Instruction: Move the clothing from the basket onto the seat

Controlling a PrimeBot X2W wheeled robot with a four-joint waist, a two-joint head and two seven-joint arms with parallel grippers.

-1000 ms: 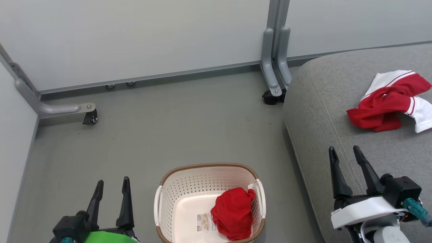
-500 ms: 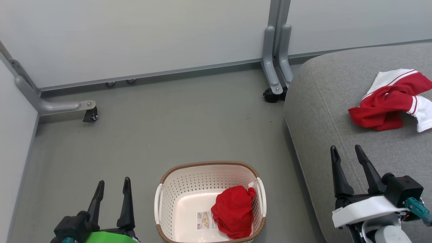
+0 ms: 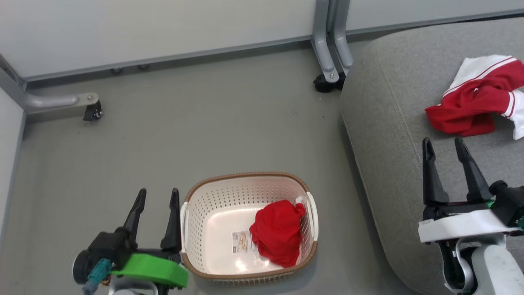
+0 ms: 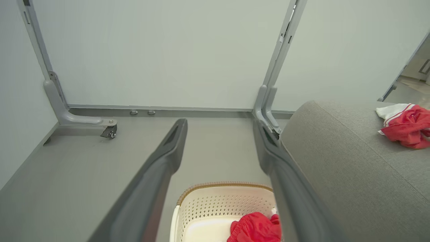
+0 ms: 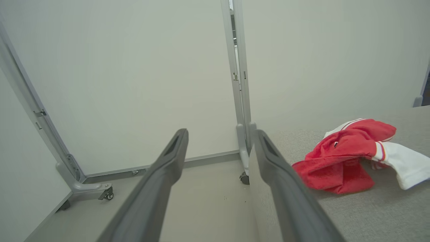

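Hovering just left of the laundry basket, the left claw is spread and empty. A partition's caster foot stands well beyond it. Right of that claw, the basket holds a bunched red garment against its right wall, beside a label sticker. The right claw, also spread and empty, hangs over the grey seat, and a red-and-white garment lies just past its fingertips.

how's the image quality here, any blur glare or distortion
Head view: soft even light, a faint shadow beside the basket, small glossy highlights on its floor. Left wrist view: the left fingers are blurred up close, and the partition post leans from wide-angle distortion. Right wrist view: the right fingers blur likewise, while the red garment on the seat looks sharp.
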